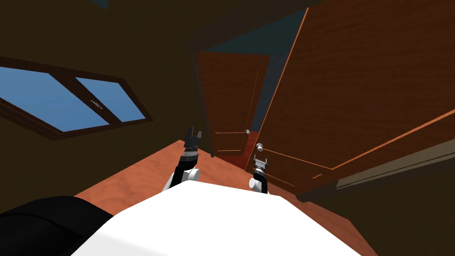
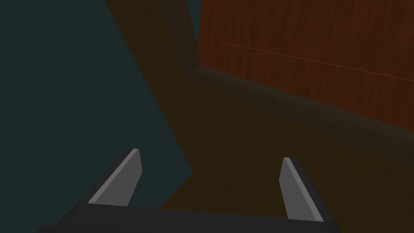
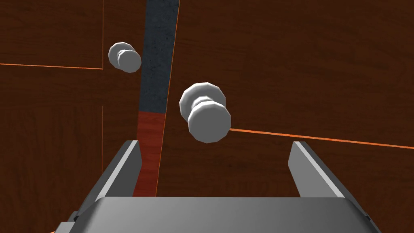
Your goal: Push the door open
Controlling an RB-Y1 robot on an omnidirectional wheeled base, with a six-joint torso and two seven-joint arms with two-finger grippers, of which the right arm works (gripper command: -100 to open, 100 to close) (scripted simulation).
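The wood-grained brown door (image 3: 303, 60), lined with thin orange grooves, stands near right. Its faceted grey knob (image 3: 206, 111) sits just beyond the right gripper (image 3: 215, 143), whose fingers are spread. A narrow gap (image 3: 155, 81) separates the door's edge from a farther door (image 3: 48, 121). The left gripper (image 2: 210, 155) is likewise spread.

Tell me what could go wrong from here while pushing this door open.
1. The open right pincer points at the near knob; pushing ahead may strike the round knob and glance off rather than press the near door.
2. One finger sits close to that door's edge, so it might slip into the gap toward the farther door.
3. The open left pincer faces a dark brown surface; advancing might scrape it.
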